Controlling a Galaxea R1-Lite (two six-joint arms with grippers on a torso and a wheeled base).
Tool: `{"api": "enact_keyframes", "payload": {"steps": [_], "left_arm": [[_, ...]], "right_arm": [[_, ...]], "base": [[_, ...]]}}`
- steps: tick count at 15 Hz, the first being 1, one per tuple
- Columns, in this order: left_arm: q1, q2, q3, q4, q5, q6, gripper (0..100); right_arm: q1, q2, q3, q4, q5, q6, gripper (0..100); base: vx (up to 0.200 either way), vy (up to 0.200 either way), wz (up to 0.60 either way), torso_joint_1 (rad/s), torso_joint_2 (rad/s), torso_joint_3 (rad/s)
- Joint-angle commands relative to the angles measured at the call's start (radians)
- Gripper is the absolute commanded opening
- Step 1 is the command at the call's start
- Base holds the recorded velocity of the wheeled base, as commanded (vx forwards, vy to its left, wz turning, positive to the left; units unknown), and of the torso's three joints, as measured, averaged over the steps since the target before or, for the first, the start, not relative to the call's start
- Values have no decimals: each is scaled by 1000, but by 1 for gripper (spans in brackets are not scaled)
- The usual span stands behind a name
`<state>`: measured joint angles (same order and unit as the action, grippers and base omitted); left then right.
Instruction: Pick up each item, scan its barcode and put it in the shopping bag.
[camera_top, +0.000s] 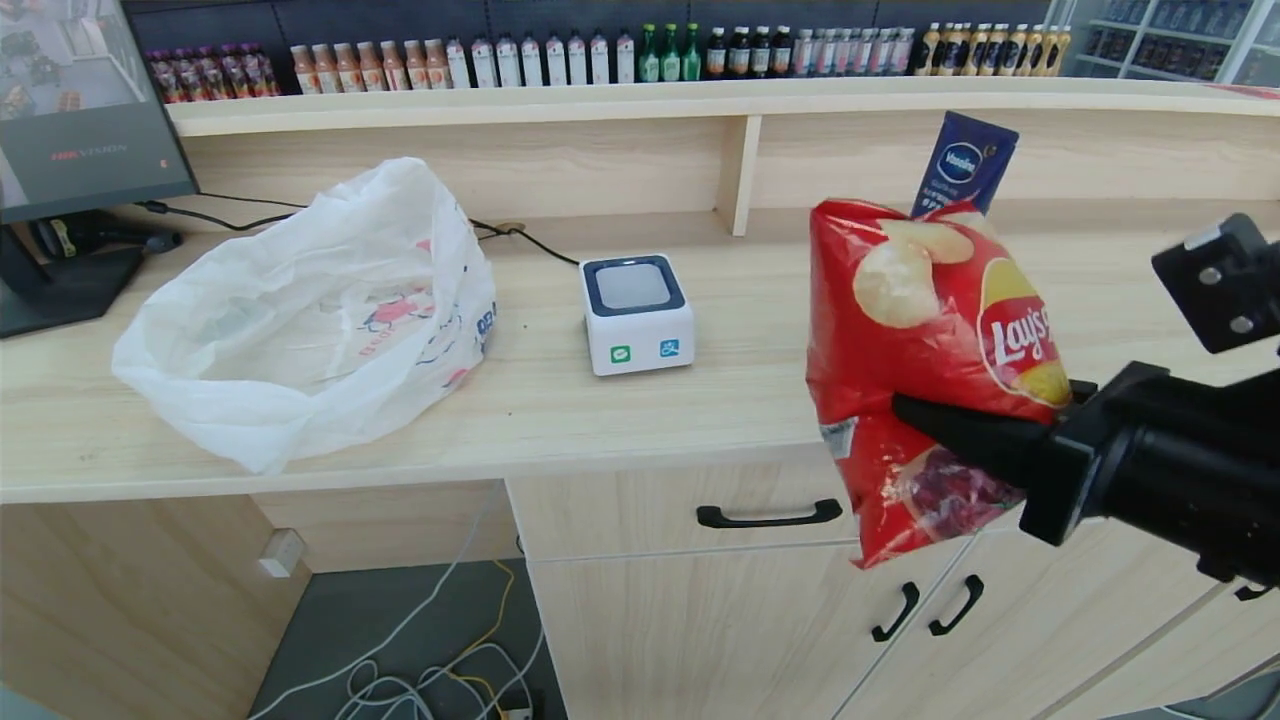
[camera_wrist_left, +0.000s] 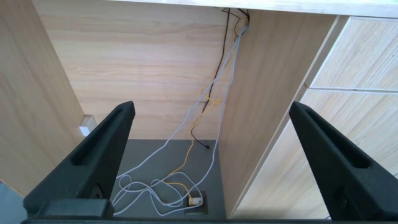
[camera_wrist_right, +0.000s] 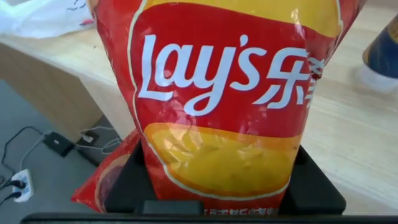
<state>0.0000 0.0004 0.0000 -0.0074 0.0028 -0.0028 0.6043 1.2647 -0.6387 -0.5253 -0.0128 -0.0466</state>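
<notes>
My right gripper is shut on a red bag of chips, held upright in the air off the counter's front edge, to the right of the scanner. In the right wrist view the chips bag sits between the black fingers. The white barcode scanner stands mid-counter with its grey window facing up. A white plastic shopping bag lies open on the counter's left side. A dark blue tube stands behind the chips. My left gripper is open, hanging low under the counter with nothing between its fingers.
A monitor stands at the far left with a dark handheld device and cable beside it. A raised shelf runs along the counter's back. Drawers and cabinet doors lie below. Loose cables lie on the floor.
</notes>
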Motion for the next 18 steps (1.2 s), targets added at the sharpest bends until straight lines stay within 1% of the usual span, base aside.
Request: {"api": "enact_keyframes", "payload": {"steps": [1,3,6,8,9,10,12,13,14,15,16,18], "left_arm": [[0,0,0,0,0,0,100],[0,0,0,0,0,0,100],[0,0,0,0,0,0,100],[0,0,0,0,0,0,100],[0,0,0,0,0,0,100],[0,0,0,0,0,0,100],[0,0,0,0,0,0,100],[0,0,0,0,0,0,100],[0,0,0,0,0,0,100],[0,0,0,0,0,0,100],[0,0,0,0,0,0,100],[0,0,0,0,0,0,100]], "right_arm": [[-11,-65,131,-88,97,-2,0],[-50,-82,152,-110,168,16,0],[-50,-68,156,-188,297,146,0],[-50,-61,162,-249,333,258,0],[-50,-57,163,-272,341,290,0],[-50,-47,169,-332,387,366,0],[-49,-44,185,-410,458,447,0],[-43,-41,183,-436,487,472,0],[-43,-39,182,-441,490,476,0],[-40,-11,174,-506,548,513,0],[-40,5,172,-525,570,522,0],[-41,41,142,-555,576,559,0]], "base": [[0,0,0,0,0,0],[0,0,0,0,0,0],[0,0,0,0,0,0],[0,0,0,0,0,0],[0,0,0,0,0,0],[0,0,0,0,0,0],[0,0,0,0,0,0],[0,0,0,0,0,0],[0,0,0,0,0,0],[0,0,0,0,0,0],[0,0,0,0,0,0],[0,0,0,0,0,0]]}}
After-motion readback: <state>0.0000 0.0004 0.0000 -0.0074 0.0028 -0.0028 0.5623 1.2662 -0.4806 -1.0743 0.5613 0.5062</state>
